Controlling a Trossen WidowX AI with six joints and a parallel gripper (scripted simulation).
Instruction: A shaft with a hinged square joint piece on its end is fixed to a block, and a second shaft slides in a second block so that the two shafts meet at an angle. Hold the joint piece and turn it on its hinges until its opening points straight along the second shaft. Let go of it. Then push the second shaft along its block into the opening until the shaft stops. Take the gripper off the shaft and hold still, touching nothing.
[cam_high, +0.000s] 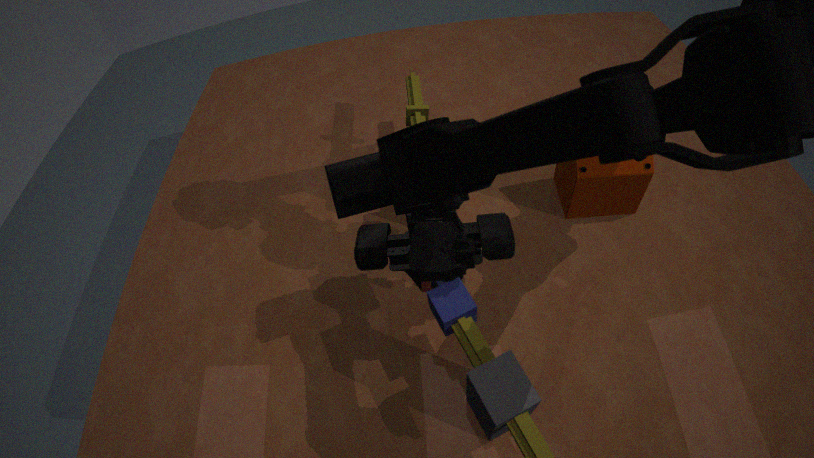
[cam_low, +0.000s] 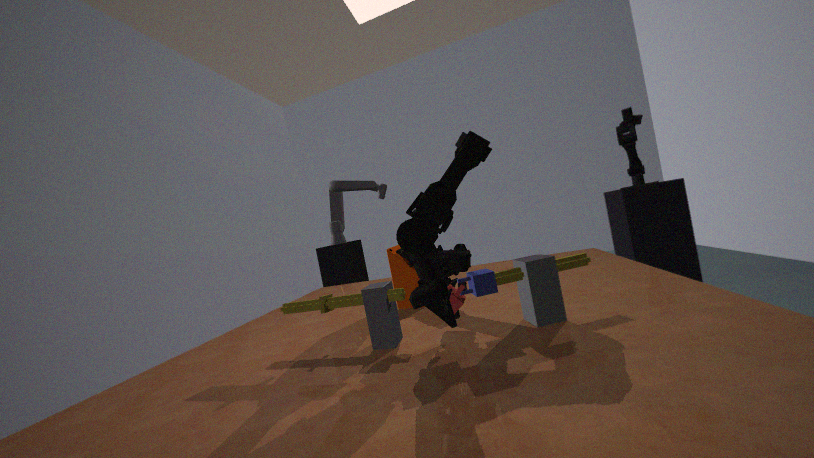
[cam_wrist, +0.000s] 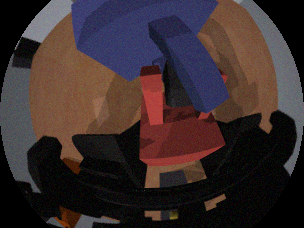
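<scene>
Red joint piece (cam_wrist: 175, 134) is sitting clamped in the gripper (cam_wrist: 167, 182), touching the blue yoke (cam_high: 451, 303).

The joint piece (cam_low: 481, 282) sits between two blocks (cam_low: 381, 315) on the table (cam_low: 654, 370).
</scene>
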